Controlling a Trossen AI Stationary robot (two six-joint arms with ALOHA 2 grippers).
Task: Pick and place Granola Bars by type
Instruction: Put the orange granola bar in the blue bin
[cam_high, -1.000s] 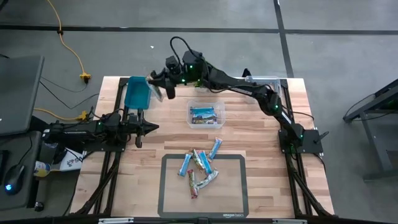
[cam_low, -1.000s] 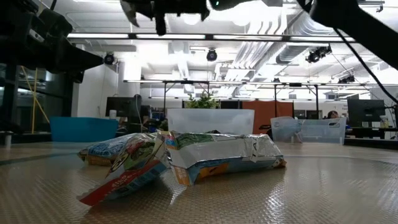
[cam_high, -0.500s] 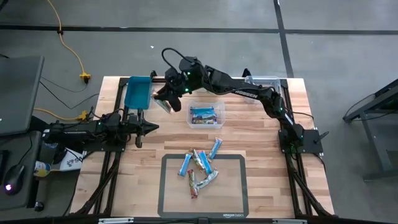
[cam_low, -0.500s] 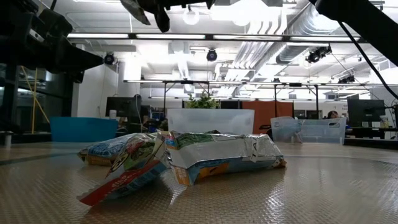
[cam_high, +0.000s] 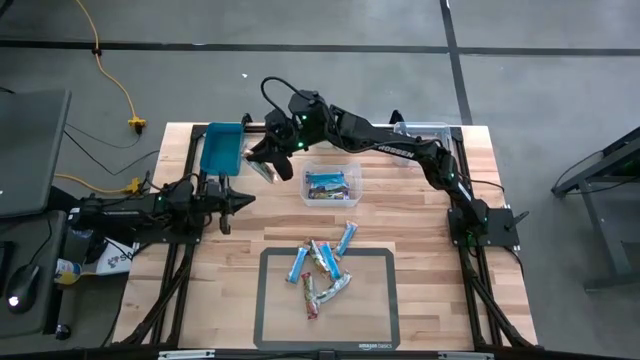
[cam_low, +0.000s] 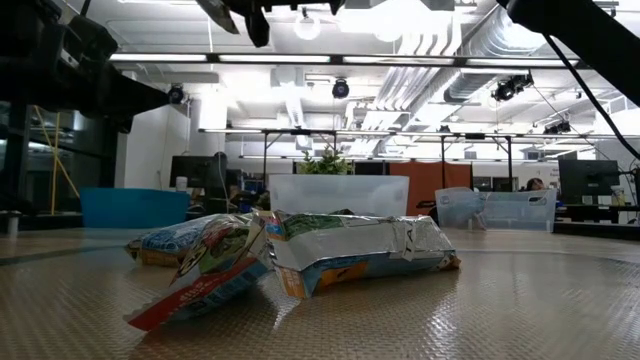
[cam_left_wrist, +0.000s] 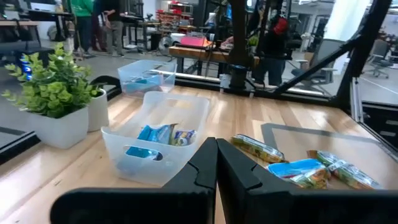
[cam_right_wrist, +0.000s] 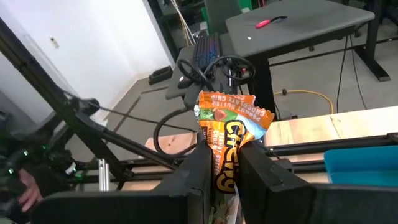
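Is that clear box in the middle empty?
No. The clear box holds several blue-wrapped bars, seen from above.

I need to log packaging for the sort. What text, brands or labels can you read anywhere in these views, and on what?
"amazon basics", small: front edge of the grey mat, high view.
"Crunchy" in large letters, partly hidden: orange and green granola bar held in the right hand.
"PEANUT BUTTER CHIP", roughly, small: same bar's top.
Print on the bars in the pile and clear bin: too blurred to read.
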